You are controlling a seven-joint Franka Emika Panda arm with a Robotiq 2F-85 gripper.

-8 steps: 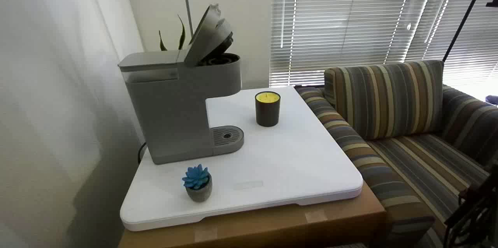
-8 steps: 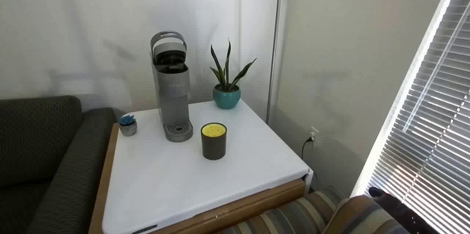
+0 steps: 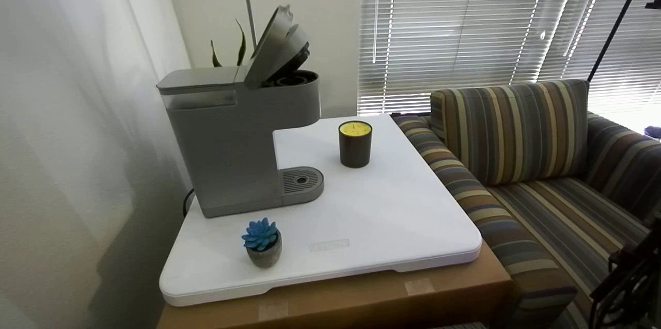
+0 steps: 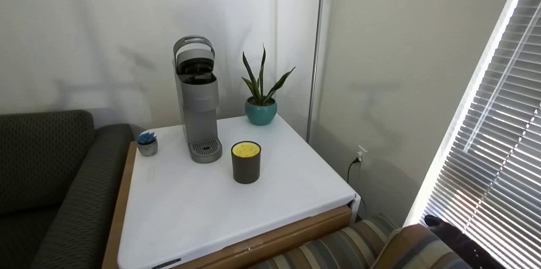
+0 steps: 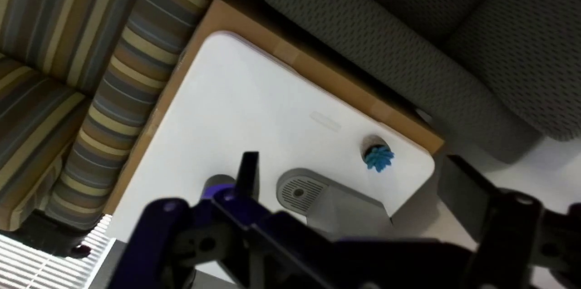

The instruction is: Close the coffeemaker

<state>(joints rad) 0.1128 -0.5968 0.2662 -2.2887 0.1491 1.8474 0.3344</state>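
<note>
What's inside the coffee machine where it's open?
Under the raised lid of the coffee machine, an exterior view shows a dark, round, ringed opening. The lid and the machine itself cover what's deeper, so I can't tell whether anything sits inside.
</note>
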